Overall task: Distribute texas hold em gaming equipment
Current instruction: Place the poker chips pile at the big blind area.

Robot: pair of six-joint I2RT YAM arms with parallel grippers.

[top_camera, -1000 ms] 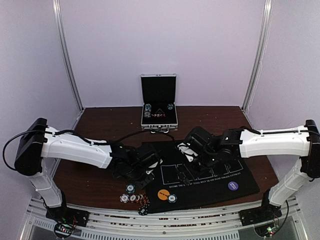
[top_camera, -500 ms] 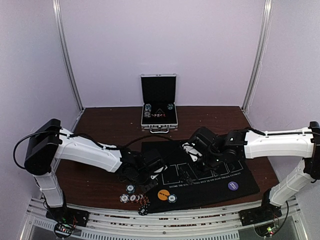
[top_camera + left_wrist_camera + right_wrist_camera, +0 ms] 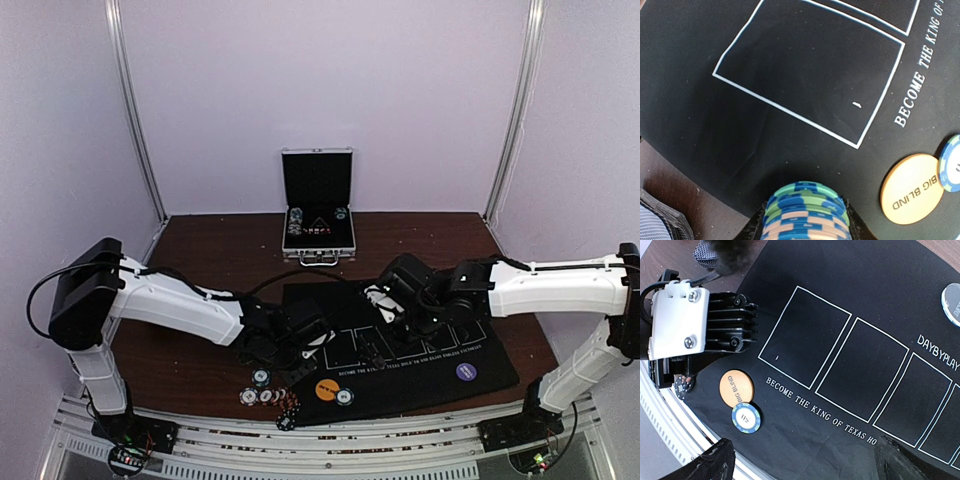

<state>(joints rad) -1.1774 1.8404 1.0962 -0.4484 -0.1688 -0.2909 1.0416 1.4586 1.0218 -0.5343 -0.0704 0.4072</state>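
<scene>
Bench (image 3: pixel 220 245), near edge: loose poker chips (image 3: pixel 266 394) in a small cluster, just left of black mat (image 3: pixel 430 385).
Mat, near side: orange disc (image 3: pixel 736 388) marked BIG BLIND, with blue chip (image 3: pixel 746 417) touching it; purple disc (image 3: pixel 466 371) well apart to the right.
Left claw (image 3: pixel 805 227): closed partway on chip stack (image 3: pixel 805 202), striped blue, green and pale, over the mat's near left corner.
Right claw (image 3: pixel 807 463): spread wide, holding nothing, above the outlined boxes.
Far side: silver case (image 3: pixel 318 205), lid up.
</scene>
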